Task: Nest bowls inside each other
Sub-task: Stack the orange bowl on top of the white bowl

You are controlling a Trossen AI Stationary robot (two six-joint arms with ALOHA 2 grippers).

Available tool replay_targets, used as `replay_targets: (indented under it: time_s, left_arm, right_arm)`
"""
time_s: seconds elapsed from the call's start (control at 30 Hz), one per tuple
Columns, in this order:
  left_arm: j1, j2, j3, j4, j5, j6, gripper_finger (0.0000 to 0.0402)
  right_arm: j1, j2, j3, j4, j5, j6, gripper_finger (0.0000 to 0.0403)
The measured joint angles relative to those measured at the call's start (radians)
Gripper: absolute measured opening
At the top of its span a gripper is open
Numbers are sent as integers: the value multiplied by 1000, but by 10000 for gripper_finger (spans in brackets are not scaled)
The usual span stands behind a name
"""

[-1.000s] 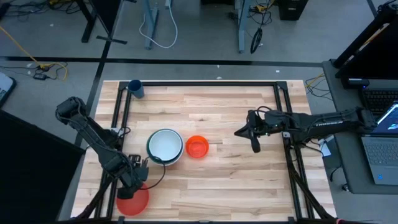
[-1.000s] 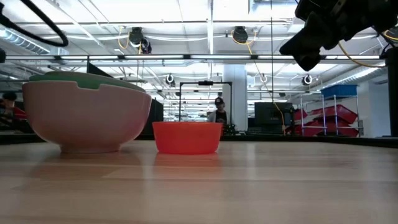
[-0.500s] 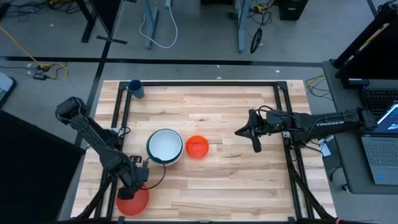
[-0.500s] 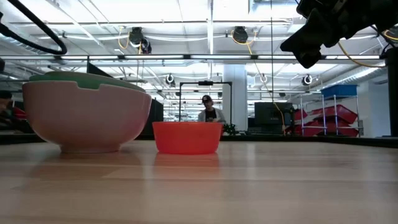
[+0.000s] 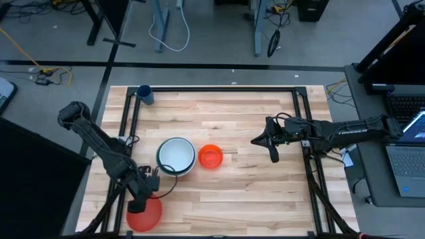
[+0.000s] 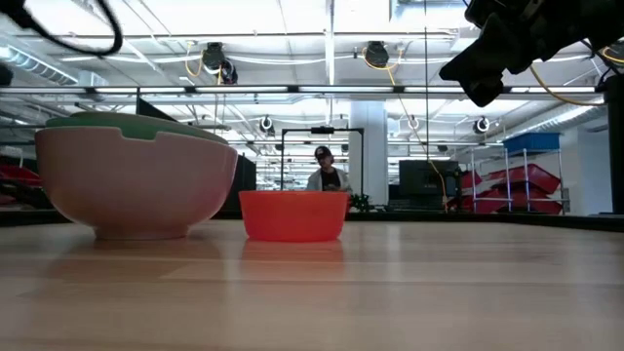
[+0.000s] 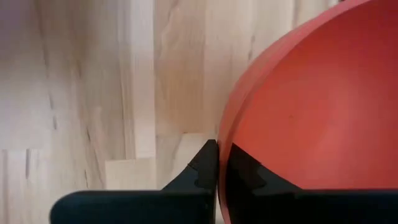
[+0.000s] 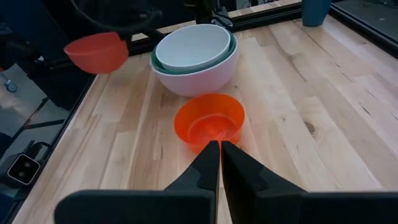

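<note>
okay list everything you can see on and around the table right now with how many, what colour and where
nested bowl stack: three, large pink holding green holding smaller white, table middle-left
small bowl: one, orange-red, just right of the stack
red bowl: one, front-left corner, rim pinched in the left claw
cup: one, dark blue, back-left corner
laptop: one, right of the table
person: one, far background
left claw: shut on the red bowl
right claw: shut, empty, hovering right of centre

Both end effectors [image 5: 147, 198] [image 5: 273, 158] closed.

My high view looks straight down on the tabletop [image 5: 252, 133]; low view sits level; both share the small orange-red bowl [image 5: 210, 157].
</note>
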Motion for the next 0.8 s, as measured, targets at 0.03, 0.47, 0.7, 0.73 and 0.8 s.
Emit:
replay_targets:
  time_s: [0.03,0.47,0.7,0.73,0.8]
  left_arm:
    - [3,-3,26,-22,-8,-8,0]
    - [114,-9,334,-280,-305,95,0]
    - [277,-9,409,-376,-358,248,0]
    - [304,-9,414,-394,-359,269,0]
    - [355,-9,420,-427,-359,312,0]
  right_arm:
    - [0,0,0,0,0,0,0]
    - [0,0,0,5,1,0,0]
    - [0,0,0,7,1,1,0]
    - [0,0,0,8,0,2,0]
    - [0,0,0,8,1,3,0]
